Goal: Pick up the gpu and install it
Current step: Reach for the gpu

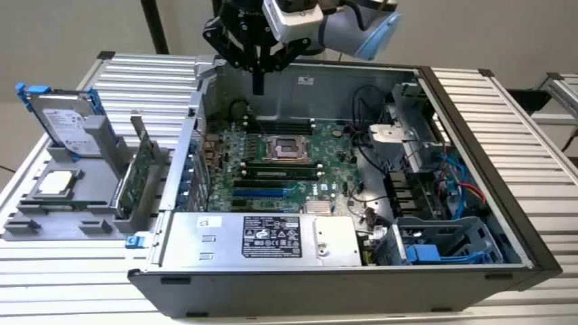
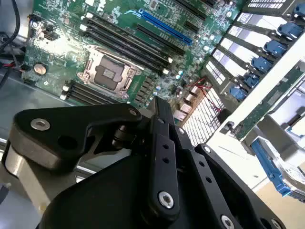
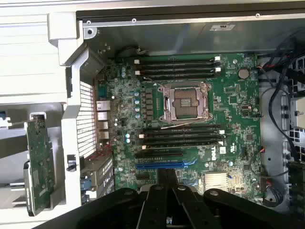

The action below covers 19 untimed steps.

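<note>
The gpu (image 1: 135, 172) is a thin green card standing on edge in a grey holder (image 1: 54, 227) outside the case, at the exterior view's left. In the first wrist view the gpu (image 3: 40, 164) lies beyond the case's side wall. My gripper (image 1: 259, 87) hangs above the back of the open computer case, over the motherboard (image 1: 271, 169) and well apart from the card. Its black fingers are pressed together with nothing between them, as the gripper (image 3: 167, 175) (image 2: 160, 104) shows in both wrist views. A blue expansion slot (image 3: 159, 165) (image 1: 257, 191) runs across the board.
A silver hard drive (image 1: 72, 125) with blue rails stands upright in the same holder, and a small square CPU chip (image 1: 56, 183) lies in front of it. Inside the case are the power supply (image 1: 271, 237), an open CPU socket (image 1: 287, 147), cables (image 1: 451, 186) and drive bays.
</note>
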Each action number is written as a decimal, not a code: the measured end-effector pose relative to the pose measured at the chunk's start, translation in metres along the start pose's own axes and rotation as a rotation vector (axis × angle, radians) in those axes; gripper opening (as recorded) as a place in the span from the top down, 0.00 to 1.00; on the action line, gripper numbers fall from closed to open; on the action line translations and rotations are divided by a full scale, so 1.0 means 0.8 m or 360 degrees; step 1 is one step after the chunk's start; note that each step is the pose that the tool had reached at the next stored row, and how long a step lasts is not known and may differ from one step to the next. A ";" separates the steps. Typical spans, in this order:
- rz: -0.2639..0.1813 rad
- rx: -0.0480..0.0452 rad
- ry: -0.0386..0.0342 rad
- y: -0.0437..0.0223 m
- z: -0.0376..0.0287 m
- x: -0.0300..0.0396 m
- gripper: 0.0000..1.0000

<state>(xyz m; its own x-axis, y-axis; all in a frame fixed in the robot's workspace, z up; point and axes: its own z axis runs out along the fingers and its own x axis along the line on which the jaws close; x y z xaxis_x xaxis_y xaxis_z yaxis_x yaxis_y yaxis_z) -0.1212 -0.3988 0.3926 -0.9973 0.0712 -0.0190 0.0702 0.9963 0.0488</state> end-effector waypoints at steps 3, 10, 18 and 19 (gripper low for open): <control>0.0000 0.0000 0.0000 0.0000 0.0000 0.0000 1.00; 0.0000 0.0000 0.0000 0.0000 0.0000 0.0000 1.00; 0.0000 0.0000 0.0000 -0.0002 -0.0001 0.0030 1.00; 0.0000 0.0000 0.0000 -0.0003 -0.0001 0.0036 1.00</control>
<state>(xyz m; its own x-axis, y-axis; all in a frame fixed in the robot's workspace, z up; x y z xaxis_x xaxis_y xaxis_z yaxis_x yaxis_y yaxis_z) -0.1241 -0.3988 0.3926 -0.9973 0.0712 -0.0190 0.0702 0.9963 0.0488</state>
